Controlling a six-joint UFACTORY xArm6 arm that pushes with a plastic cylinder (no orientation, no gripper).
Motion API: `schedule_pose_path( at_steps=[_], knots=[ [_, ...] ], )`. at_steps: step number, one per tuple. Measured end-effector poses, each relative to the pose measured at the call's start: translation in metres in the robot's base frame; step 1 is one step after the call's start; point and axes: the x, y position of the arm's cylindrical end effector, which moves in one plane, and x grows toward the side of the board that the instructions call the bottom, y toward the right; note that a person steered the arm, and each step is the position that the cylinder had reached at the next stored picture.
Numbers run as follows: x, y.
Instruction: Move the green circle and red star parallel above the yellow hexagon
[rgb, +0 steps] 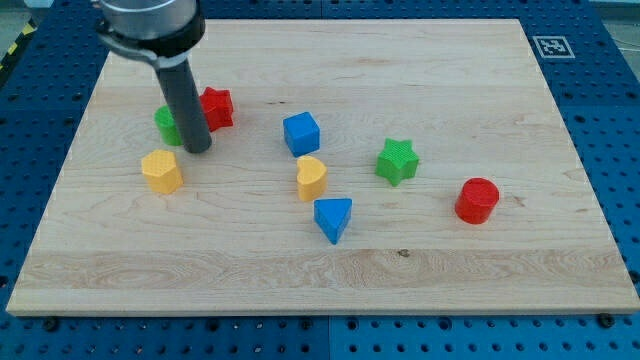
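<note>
My tip (197, 148) rests on the board at the view's left. The green circle (167, 124) is just left of the rod and partly hidden by it. The red star (216, 107) sits just right of the rod, touching or nearly touching it. The yellow hexagon (161, 171) lies below and left of the tip, a short gap away. The green circle and red star stand side by side above the yellow hexagon.
A blue cube (301, 133), a yellow heart-like block (311, 178) and a blue triangle (333, 218) sit mid-board. A green star (397, 161) and a red cylinder (477, 200) lie to the right. A marker tag (552, 45) is at the top right corner.
</note>
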Motion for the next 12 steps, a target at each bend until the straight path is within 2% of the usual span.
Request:
schedule_pose_path(
  at_steps=[1, 2, 4, 6, 8, 9, 10, 11, 12],
  knots=[
    [0.022, 0.001],
    [0.020, 0.010],
    [-0.005, 0.045],
    [-0.060, 0.045],
    [-0.044, 0.011],
    [-0.005, 0.011],
    [0.011, 0.010],
    [0.007, 0.010],
    [-0.016, 0.010]
  ],
)
